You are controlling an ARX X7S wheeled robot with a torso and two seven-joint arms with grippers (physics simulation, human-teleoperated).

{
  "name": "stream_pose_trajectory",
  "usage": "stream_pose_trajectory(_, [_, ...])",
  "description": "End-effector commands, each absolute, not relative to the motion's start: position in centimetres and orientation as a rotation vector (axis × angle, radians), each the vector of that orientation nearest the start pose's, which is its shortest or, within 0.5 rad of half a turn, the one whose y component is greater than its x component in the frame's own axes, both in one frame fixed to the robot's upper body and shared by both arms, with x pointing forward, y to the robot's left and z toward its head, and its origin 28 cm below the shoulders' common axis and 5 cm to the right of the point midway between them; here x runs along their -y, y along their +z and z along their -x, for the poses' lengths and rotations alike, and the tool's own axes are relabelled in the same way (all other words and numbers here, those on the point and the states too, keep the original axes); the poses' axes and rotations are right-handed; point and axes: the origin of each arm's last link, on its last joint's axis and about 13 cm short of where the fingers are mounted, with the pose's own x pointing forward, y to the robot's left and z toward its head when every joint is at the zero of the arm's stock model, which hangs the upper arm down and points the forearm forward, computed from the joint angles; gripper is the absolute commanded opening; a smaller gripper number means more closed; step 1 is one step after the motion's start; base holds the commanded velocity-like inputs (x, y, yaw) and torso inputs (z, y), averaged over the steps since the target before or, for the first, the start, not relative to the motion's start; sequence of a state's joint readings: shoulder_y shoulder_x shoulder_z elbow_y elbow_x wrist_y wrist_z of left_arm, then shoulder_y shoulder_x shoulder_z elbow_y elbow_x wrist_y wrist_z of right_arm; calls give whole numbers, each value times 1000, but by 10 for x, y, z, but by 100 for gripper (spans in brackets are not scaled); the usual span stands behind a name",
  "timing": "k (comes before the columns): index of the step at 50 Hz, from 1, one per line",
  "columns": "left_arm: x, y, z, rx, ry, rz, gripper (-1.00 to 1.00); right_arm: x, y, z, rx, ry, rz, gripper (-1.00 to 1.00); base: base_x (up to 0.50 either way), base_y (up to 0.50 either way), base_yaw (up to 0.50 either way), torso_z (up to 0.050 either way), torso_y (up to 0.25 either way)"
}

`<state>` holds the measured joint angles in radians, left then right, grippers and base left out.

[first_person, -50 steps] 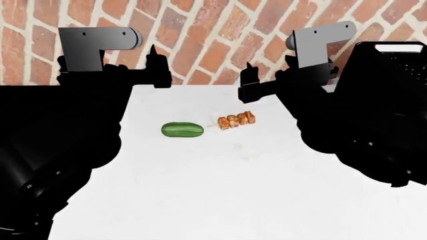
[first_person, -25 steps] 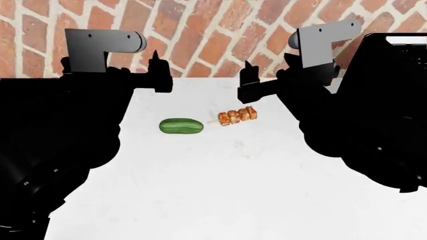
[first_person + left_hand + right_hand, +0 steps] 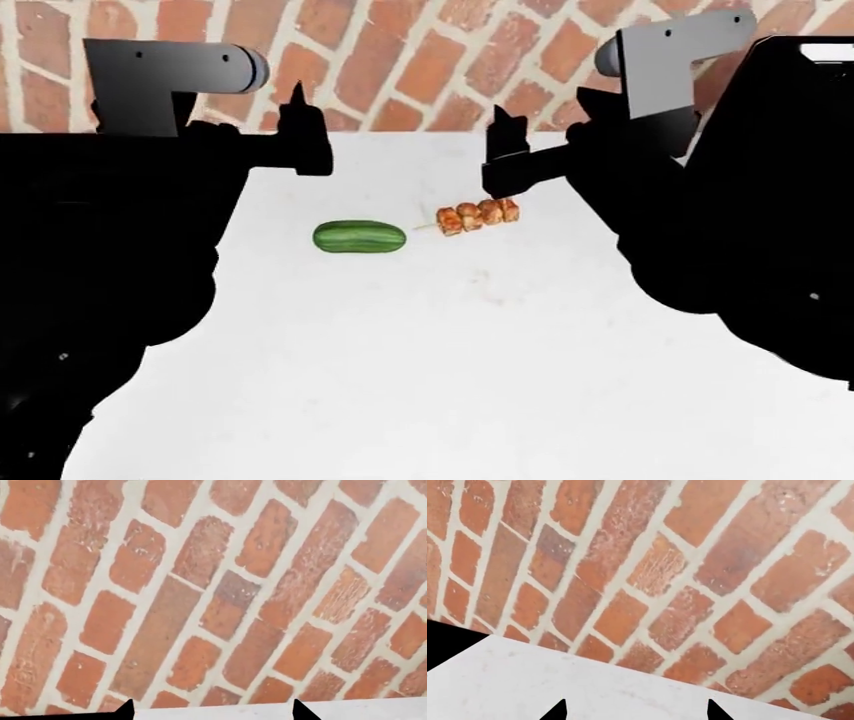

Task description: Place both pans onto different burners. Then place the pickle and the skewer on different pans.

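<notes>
A: Starting nearest, what lies on the white worktop (image 3: 441, 380)?

B: The small smooth green oblong pickle (image 3: 359, 237), lying on its side. Taking it as the landmark, the short thin stick skewer with orange-brown meat chunks (image 3: 477, 215) lies just to its right and slightly farther back, apart from it.

A: How would they handle?

B: By my judgement, the pickle is light, firm and slick, and likely to roll; a pinch across its middle seems safest. The skewer looks light and stiff, with a lumpy surface; I would grip the chunks rather than the thin stick.

A: And the hands?

B: The left hand (image 3: 296, 130) hovers behind and left of the pickle; the right hand (image 3: 499, 150) hovers behind and right of it, close above the skewer. Both wrist views show two dark fingertips set apart with nothing between, so each hand is spread and empty. Behind everything stands the red brick wall (image 3: 400, 60).

A: The pans?

B: Not visible.
</notes>
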<state>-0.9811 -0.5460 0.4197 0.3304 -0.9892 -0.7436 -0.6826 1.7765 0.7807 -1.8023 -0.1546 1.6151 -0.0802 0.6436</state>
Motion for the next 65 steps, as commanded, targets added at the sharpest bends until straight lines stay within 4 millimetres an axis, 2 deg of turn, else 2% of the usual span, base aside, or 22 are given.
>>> stream_pose_trajectory(1, [-220,276,-275,229,-80,-10,100,105,283,-295,41,303,68,100,0,0,0,0,-250])
stream_pose_trajectory(13, [-225,287,-266,260,-118,-5,100,105,290,-288,54,315,68,100,0,0,0,0,-20])
stream_pose_trajectory(18, [-228,292,-256,323,-153,-79,100,106,291,-286,62,313,67,100,0,0,0,0,0])
stream_pose_trajectory(31, [-245,282,-248,273,-298,-287,100,110,291,-284,67,297,62,100,0,0,0,0,0])
stream_pose_trajectory(37, [-251,277,-243,259,-418,-312,100,111,291,-282,71,295,61,100,0,0,0,0,0])
stream_pose_trajectory(48, [-258,273,-248,195,-513,-355,100,113,292,-280,76,286,55,100,0,0,0,0,0])
stream_pose_trajectory(65, [-257,270,-252,130,-662,-409,100,110,291,-281,67,293,57,100,0,0,0,0,0])
